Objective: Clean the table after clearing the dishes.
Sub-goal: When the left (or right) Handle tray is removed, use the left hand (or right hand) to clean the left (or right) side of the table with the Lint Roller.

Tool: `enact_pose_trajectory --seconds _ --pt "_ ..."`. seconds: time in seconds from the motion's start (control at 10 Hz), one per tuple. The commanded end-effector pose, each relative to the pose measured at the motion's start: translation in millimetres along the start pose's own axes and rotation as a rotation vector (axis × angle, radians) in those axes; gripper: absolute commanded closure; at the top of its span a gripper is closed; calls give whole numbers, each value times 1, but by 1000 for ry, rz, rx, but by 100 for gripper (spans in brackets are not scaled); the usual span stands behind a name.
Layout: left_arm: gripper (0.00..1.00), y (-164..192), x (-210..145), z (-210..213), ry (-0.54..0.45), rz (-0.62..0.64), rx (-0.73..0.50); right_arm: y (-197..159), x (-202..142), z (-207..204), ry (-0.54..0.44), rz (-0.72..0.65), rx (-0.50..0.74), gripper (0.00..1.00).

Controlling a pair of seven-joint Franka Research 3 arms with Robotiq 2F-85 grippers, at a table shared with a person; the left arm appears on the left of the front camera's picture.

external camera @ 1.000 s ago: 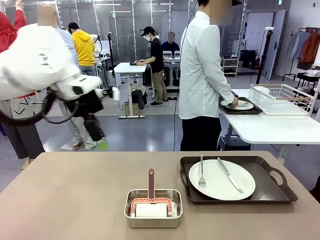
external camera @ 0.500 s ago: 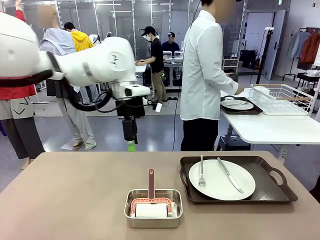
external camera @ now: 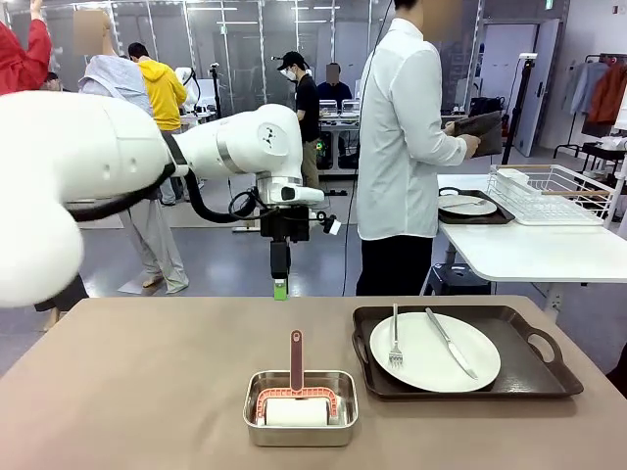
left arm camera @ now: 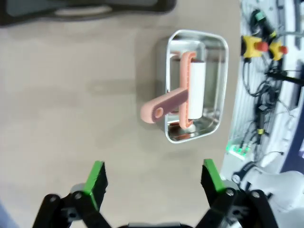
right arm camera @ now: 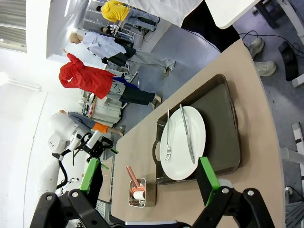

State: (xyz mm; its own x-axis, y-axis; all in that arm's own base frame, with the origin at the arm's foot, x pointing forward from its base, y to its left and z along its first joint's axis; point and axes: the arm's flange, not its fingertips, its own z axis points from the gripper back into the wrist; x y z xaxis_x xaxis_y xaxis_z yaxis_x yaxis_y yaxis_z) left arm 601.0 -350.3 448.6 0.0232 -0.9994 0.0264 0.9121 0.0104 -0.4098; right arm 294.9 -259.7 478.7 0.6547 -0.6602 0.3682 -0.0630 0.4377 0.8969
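Brownish table (external camera: 127, 392), busy lab behind. Nearest is the steel pan (external camera: 300, 437) holding the pink roller (external camera: 296, 357), close to the near edge; a clumsy descent could shove it off. To its right is the tray (external camera: 529, 370) with plate (external camera: 434, 357), fork (external camera: 395, 345) and knife (external camera: 451, 345), uncleared, so rolling now risks bumping it. Left half bare. Left tool (external camera: 280, 285) hovers over the far edge, wide open, empty; right tool (right arm camera: 148, 173) likewise. Beyond, second tray (external camera: 500, 217) on white table (external camera: 529, 257) beside person (external camera: 397, 147).

The dark brown handled tray (left arm camera: 23, 14) beside the rectangular steel pan (left arm camera: 162, 71) is cut off by the upper edge.
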Motion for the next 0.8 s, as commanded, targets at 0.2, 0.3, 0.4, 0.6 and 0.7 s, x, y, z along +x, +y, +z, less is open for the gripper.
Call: enact_pose_trajectory --seconds 0.2,0.3,0.4,0.6,0.7 --pt "0 38 25 2 -41 -14 -97 0 -1 1 -13 22 18 0" --pt "0 42 27 -7 -45 20 -148 0 -1 1 -13 22 18 0" --pt "0 45 27 -15 -73 21 -168 0 -1 1 -13 22 18 0" --pt "0 46 31 -34 -48 24 -259 0 -1 1 -13 22 18 0" --pt "0 45 33 -42 -59 11 -253 0 -1 1 -13 22 18 0"
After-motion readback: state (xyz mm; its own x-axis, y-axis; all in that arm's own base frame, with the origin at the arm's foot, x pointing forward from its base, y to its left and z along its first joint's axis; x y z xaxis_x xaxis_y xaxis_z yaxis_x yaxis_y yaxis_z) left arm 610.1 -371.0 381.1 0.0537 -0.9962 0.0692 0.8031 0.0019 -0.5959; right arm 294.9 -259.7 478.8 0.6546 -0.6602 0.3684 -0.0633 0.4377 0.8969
